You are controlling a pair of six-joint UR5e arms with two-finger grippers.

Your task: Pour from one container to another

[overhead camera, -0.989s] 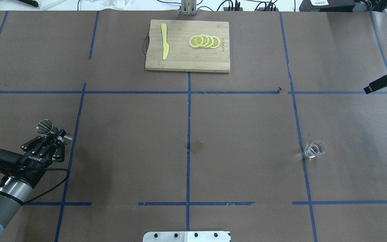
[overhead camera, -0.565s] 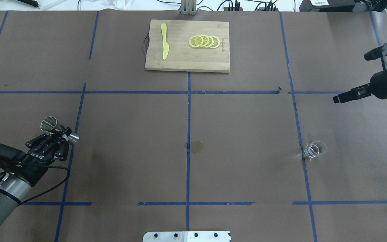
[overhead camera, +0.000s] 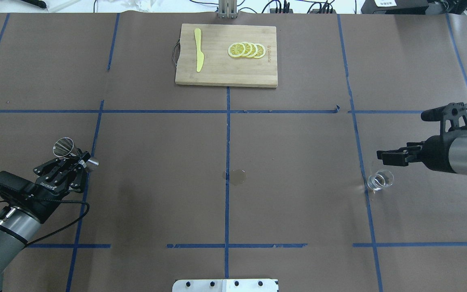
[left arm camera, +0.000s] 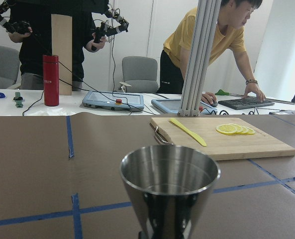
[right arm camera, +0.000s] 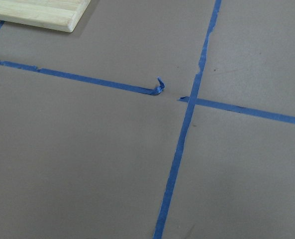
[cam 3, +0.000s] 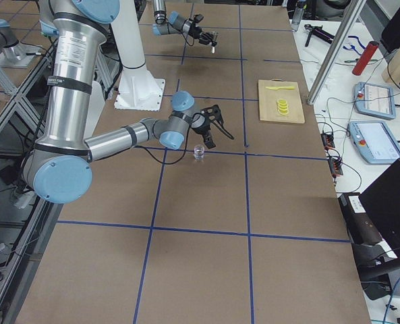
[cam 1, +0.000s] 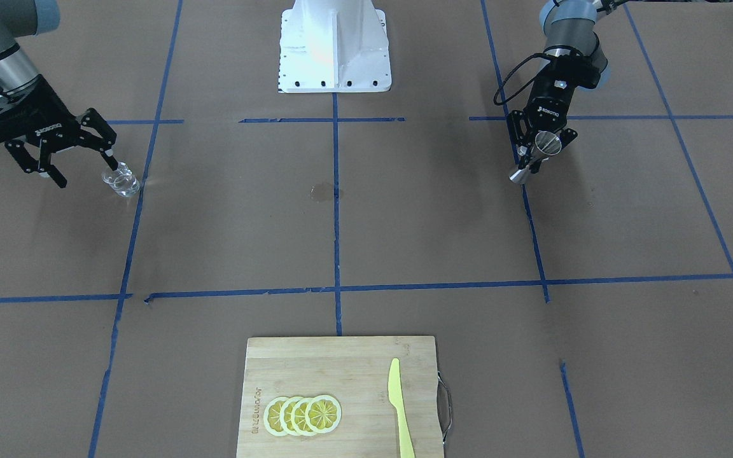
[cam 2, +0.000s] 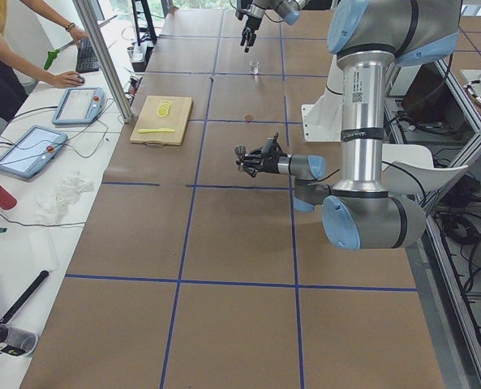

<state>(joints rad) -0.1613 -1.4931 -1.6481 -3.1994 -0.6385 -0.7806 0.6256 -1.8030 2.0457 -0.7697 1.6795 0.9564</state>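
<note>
The clear glass tumbler (overhead camera: 380,179) stands upright on the brown paper beside a blue tape line, also seen in the front view (cam 1: 121,180). My right gripper (cam 1: 82,166) hangs open just beside and above the tumbler, which is not between its fingers; from overhead the right gripper (overhead camera: 383,157) shows edge-on, a little beyond the glass. My left gripper (overhead camera: 80,158) is shut on the steel jigger (overhead camera: 65,147) at its narrow waist and holds it tilted above the table. The jigger's wide cone (left arm camera: 169,181) shows in the lower middle of the left wrist view. The right wrist view shows only tape, paper and a corner of the cutting board.
A wooden cutting board (overhead camera: 221,77) with lemon slices (overhead camera: 246,50) and a yellow knife (overhead camera: 198,50) lies at the far middle. A small damp spot (overhead camera: 236,177) marks the table centre. The robot base (cam 1: 333,44) sits at the near edge. Operators stand beyond the far side.
My right arm has swung in from the right edge and come close to the tumbler. My left gripper has carried the jigger slightly forward and to the right.
</note>
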